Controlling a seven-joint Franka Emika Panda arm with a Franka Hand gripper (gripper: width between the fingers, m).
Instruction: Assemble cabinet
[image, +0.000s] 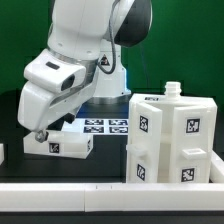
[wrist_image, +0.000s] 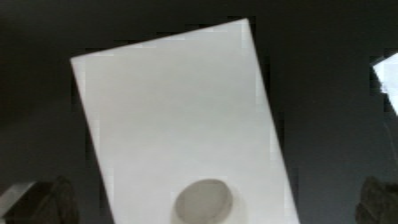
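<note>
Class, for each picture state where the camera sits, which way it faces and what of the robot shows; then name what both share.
Exterior view: off the arm, low beside the table, facing across it at the arm, claw, panel and cabinet.
Wrist view: on the wrist, facing down between the open claw's fingers at the panel.
Shared: probably the panel.
</note>
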